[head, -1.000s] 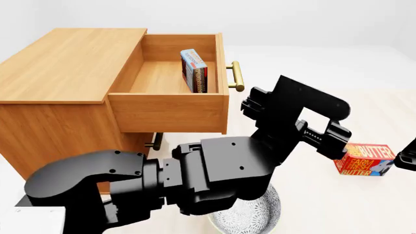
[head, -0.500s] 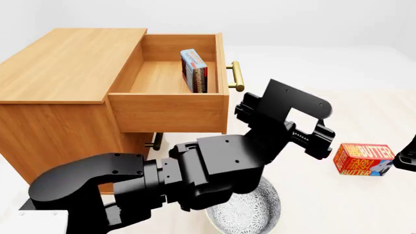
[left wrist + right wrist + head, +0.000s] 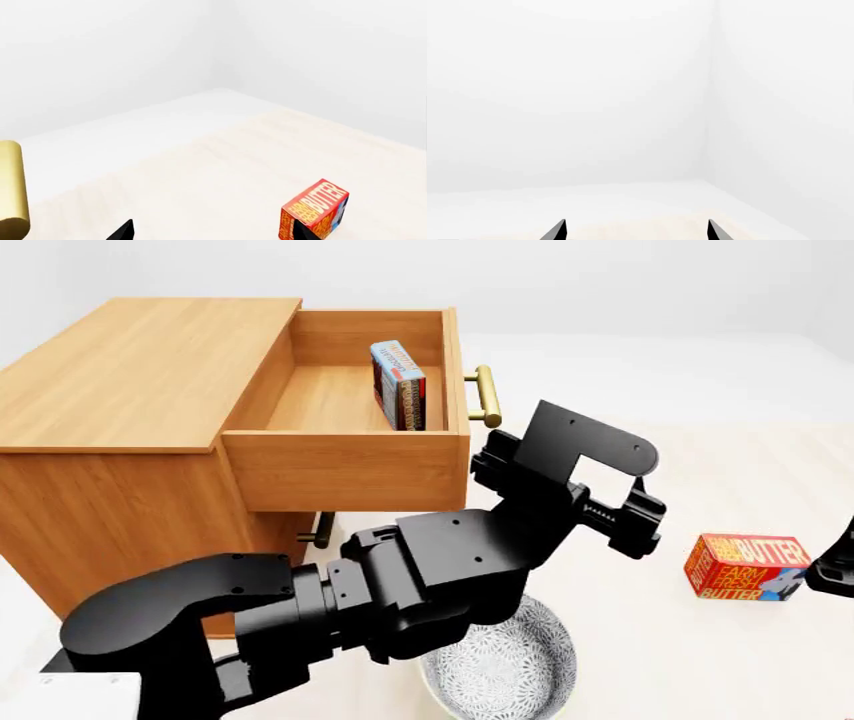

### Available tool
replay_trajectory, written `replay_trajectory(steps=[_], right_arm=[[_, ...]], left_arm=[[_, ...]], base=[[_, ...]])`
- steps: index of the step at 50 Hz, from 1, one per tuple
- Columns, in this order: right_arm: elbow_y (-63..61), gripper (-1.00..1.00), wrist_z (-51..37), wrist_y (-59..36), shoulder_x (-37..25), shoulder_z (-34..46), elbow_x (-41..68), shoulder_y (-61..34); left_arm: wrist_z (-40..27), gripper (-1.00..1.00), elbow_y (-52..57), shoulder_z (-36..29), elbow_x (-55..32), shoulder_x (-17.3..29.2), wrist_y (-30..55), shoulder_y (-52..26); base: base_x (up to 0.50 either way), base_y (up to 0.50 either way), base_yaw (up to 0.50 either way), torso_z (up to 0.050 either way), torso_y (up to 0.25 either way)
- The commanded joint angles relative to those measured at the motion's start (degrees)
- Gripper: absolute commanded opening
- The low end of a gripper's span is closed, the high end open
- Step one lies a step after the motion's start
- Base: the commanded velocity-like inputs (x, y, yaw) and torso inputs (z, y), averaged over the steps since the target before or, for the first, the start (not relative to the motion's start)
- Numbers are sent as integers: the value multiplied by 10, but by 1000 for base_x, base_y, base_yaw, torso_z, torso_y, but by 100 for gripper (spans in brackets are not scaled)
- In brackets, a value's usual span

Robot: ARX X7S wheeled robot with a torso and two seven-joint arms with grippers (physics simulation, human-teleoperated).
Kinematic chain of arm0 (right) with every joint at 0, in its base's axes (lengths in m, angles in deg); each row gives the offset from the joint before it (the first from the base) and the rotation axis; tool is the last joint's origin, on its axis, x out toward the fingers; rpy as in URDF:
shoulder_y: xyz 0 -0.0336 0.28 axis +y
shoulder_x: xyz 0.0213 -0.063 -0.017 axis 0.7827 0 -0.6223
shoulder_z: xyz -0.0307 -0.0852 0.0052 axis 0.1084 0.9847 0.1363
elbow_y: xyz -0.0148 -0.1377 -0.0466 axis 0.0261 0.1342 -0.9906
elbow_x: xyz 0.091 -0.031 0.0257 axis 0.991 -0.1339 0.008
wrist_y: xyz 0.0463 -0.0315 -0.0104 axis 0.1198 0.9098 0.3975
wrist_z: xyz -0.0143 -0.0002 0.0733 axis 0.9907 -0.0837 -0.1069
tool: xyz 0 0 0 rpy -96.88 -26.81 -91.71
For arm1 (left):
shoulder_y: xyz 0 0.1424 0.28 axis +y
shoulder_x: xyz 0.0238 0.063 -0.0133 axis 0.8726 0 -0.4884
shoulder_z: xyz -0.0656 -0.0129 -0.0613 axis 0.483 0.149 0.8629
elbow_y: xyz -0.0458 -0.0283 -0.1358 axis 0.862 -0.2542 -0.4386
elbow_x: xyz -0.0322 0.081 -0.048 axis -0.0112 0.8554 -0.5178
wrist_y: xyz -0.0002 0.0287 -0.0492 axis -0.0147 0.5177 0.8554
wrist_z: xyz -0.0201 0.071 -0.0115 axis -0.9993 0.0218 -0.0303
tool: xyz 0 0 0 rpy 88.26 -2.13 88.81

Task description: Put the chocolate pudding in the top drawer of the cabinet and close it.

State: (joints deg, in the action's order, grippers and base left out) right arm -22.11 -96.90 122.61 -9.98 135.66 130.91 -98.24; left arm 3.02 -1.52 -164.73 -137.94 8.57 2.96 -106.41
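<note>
A pale floor (image 3: 694, 670) runs back to plain white walls; at my left stands the cabinet (image 3: 120, 390), its top drawer (image 3: 350, 455) pulled out; the chocolate pudding (image 3: 398, 383) stands on edge inside it against the front panel, behind the brass handle (image 3: 485, 396); my left gripper (image 3: 627, 525) sits just beside that handle, its fingers apart and holding nothing; the patterned bowl (image 3: 514, 670) lies below my arm; a butter box (image 3: 743, 567) rests further right; my right gripper (image 3: 636, 231) is spread too.
</note>
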Motion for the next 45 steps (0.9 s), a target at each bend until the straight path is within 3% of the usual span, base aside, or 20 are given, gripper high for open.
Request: replay_trajectory(steps=[1,45], right_arm=[[-5,100,-4,-14,1,-4,0,-4],[1,100,-11,13,0,2,-7,11]], left_arm=[[8,100,-25,0,-2,0,-2,-3],[14,100,-131,5,28,17,-22,18]], base=[[0,0,0,0,0],[0,0,0,0,0]])
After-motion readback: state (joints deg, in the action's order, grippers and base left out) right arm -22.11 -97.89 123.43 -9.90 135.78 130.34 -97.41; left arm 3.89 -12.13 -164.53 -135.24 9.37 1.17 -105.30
